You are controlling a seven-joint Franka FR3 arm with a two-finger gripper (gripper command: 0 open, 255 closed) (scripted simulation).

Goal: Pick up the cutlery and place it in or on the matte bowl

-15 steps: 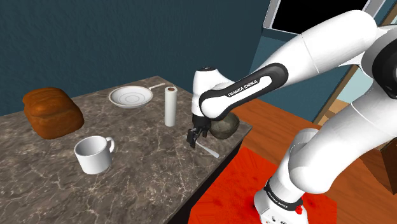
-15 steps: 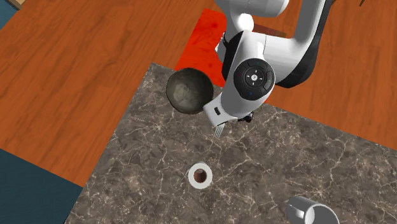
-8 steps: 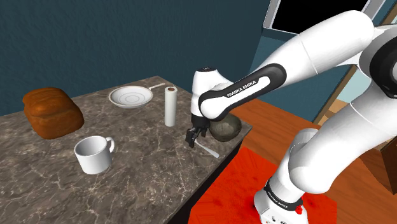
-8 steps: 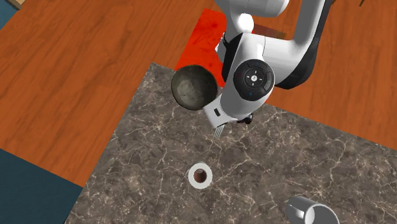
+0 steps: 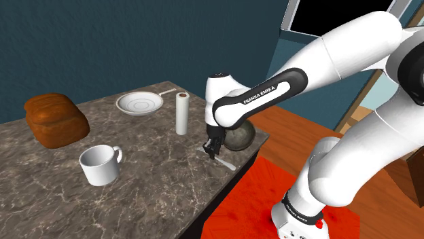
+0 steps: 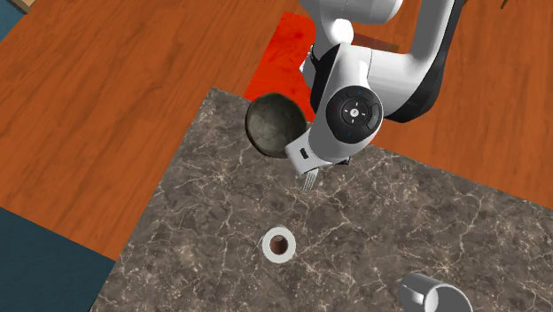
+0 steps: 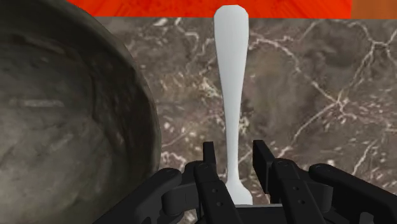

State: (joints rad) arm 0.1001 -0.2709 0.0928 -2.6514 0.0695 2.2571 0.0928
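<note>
A white fork (image 5: 227, 163) lies on the dark marbled table (image 5: 156, 176) near its corner, handle toward the edge. My black gripper (image 5: 213, 151) is down at the tabletop, shut on the fork's neck. In the wrist view the fork (image 7: 230, 76) runs straight out from the gripper (image 7: 234, 154), whose fingers (image 7: 208, 156) press in on both sides of it. The matte grey-brown bowl (image 7: 63, 127) sits right beside the gripper, nearly touching. From above, the bowl (image 6: 273, 124) stands at the table corner and the fork's tines (image 6: 309, 182) poke out from under the hand.
An upright white paper roll (image 5: 181, 113) stands just behind the gripper. A white mug (image 5: 100, 164), a brown loaf (image 5: 56, 119) and a white plate (image 5: 140, 103) are farther off. The table edge (image 5: 234, 178) drops to a red rug (image 5: 272, 197).
The fingers, apart a second ago, have closed on the fork's neck and the hand has sunk slightly. The bowl has shifted a little beside the hand.
</note>
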